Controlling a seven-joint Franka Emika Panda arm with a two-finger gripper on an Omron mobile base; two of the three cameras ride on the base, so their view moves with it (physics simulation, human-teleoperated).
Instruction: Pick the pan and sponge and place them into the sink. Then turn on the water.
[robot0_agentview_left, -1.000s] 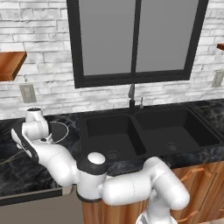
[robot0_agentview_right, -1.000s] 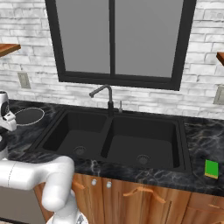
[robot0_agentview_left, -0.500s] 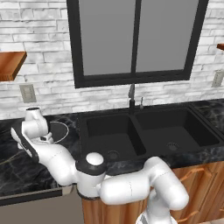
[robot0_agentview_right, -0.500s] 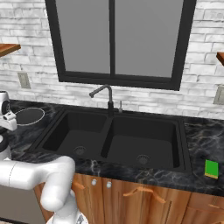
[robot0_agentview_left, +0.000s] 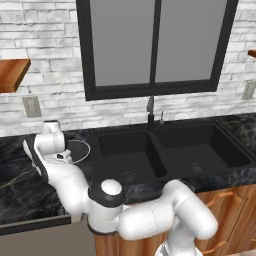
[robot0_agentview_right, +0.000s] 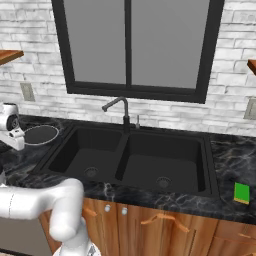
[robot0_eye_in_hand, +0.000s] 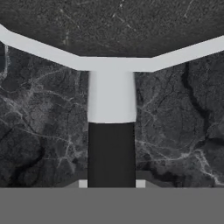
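Note:
The pan (robot0_agentview_left: 80, 149) lies flat on the black counter left of the sink (robot0_agentview_left: 165, 177), a dark round with a thin whitish rim. From the right base it appears at the far left (robot0_agentview_right: 42, 135). In the hand view the pan's rim (robot0_eye_in_hand: 113, 63) crosses the top and its handle (robot0_eye_in_hand: 111, 148) runs straight down between my fingertips. My gripper (robot0_eye_in_hand: 111, 184) is shut on that handle, just above the counter; it is also seen from the left base (robot0_agentview_left: 62, 156). The sponge (robot0_agentview_right: 241, 192) sits on the counter right of the sink (robot0_agentview_right: 121, 160). The faucet (robot0_agentview_right: 120, 107) stands behind the basins, with no water running.
A brick wall and a dark-framed window (robot0_agentview_left: 155, 45) rise behind the counter. A wall outlet (robot0_agentview_left: 31, 106) sits above the pan's side. Wooden shelves (robot0_agentview_left: 12, 72) hang at the left. The counter's front edge (robot0_agentview_left: 30, 225) runs close below the arm.
The fingers have come together on the pan's handle. The arm and the pan have shifted right, toward the sink.

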